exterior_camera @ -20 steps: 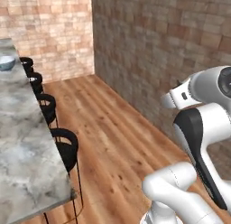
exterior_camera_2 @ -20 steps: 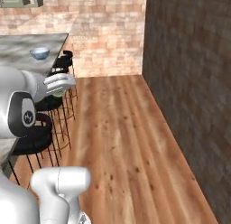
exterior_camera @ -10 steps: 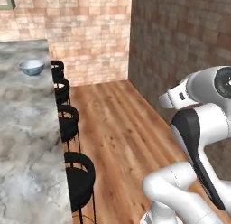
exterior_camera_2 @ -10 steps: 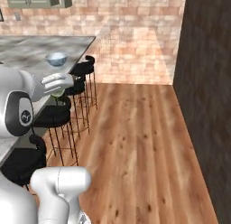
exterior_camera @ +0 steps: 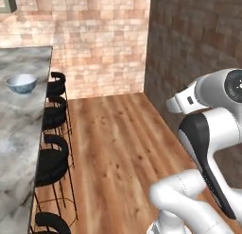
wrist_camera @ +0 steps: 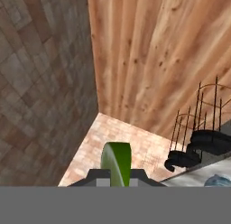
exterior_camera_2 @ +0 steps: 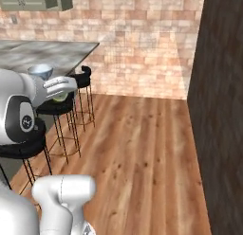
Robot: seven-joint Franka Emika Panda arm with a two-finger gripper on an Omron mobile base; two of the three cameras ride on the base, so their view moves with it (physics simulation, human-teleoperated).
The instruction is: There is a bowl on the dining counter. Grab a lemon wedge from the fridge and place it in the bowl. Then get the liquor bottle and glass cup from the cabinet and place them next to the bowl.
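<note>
Two fingers of my gripper (wrist_camera: 116, 175) are pinched nearly together on the lemon wedge (wrist_camera: 116, 163), which in the hand view stands up between them at 6 o'clock as a narrow curved slice with glossy green-yellow rind. In the right base view I can make out the same yellowish-green bit (exterior_camera_2: 59, 96) tucked under the white hand at about 9 o'clock, held in the air off the counter's end. The bowl (exterior_camera: 21, 83) sits on the dining counter (exterior_camera: 19, 134); from the left base view it is at 10 o'clock, a small round pale blue-grey dish with a smooth rim, near the counter's far end. The counter top is grey marble, mottled and veined, with a straight square edge. From the right base view the bowl (exterior_camera_2: 40, 71) peeks over the arm's white shell at 10 o'clock, and it sits well apart from the wedge. Along the counter's open side I see a row of black bar stools (exterior_camera: 53, 116) with round padded seats, low curved backs and thin wire legs. The floor (exterior_camera: 118, 143) is warm wood planking with visible grain and knots. The back wall (exterior_camera: 85, 39) is pale brick, and the side wall (exterior_camera_2: 223, 111) is darker, rougher brick. At the top left of the right base view hangs a grey-green panelled wall cabinet (exterior_camera_2: 35, 0).
</note>
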